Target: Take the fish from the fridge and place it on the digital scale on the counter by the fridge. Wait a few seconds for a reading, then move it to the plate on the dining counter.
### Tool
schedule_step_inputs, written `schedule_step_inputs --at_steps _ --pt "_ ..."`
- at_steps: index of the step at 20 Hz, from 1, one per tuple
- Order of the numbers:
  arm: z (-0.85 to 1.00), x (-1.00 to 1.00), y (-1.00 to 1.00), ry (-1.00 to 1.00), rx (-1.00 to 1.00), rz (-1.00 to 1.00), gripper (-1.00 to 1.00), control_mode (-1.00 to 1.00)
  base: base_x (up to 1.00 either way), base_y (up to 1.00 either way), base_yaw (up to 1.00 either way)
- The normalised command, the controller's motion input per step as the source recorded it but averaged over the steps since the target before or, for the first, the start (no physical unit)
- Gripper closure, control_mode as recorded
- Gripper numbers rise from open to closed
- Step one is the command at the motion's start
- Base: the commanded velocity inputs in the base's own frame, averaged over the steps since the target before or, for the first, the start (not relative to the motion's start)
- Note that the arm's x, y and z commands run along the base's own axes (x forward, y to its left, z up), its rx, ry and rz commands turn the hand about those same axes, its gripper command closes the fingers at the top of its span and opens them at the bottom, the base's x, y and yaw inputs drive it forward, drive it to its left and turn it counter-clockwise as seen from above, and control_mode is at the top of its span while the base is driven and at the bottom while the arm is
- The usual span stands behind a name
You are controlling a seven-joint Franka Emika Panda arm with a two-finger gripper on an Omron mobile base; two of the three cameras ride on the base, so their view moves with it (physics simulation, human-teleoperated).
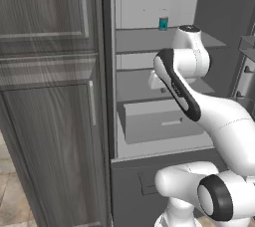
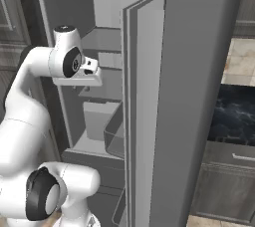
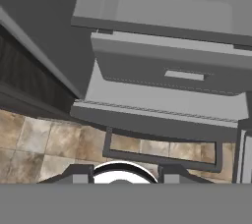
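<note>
the fridge [image 1: 149, 2] stands open, its door [image 2: 199, 96] swung wide to the right. the arm is in front of it, with the hand at the height of the middle shelf [image 1: 134, 84]. the gripper [image 3: 125, 176] points downward, over the pale drawer [image 3: 167, 66] and the fridge's lower lip, with floor tiles [image 3: 39, 139] beyond. its two tips stand apart with nothing between them, so we read the pincer as partly open and empty.

we cannot tell where the fish lies. the arm and hand cover a good part of the middle shelf, so we guess it is there or in the drawer, but that is only a guess. a small teal jar [image 1: 163, 23] stands alone on the upper shelf, well apart from the hand.

as for handling, we expect the fish to be light, soft and somewhat limp, with a slick skin that may slide out of a shallow pinch. it may sag at head and tail if held at one end. we would take it across the thickest part of the body, near the middle, with the jaws crossing its narrow width, and close firmly enough to stop slipping without crushing it. lifting it clear of the shelf edge before pulling back would keep it from catching.

no brand, label or writing can be read. the jar is too small to show any, and the drawer front has just a plain handle plate.
</note>
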Motion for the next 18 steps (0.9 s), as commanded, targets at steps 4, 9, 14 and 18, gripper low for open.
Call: schedule_step_inputs --at_steps 4,9,14,18 --pt "0.0 -0.1 0.0 0.0 0.0 0.0 -1.0 -1.0 0.0 0.0 0.0" --pt "-0.02 -0.11 -0.02 0.0 0.0 -0.04 -1.0 -1.0 0.0 0.0 0.0" --pt "0.24 -0.15 -0.43 -0.14 0.0 -0.01 -1.0 -1.0 0.0 0.0 0.0" --pt "0.54 0.0 -0.41 -0.31 -0.02 0.0 -1.0 -1.0 0.0 0.0 0.0"
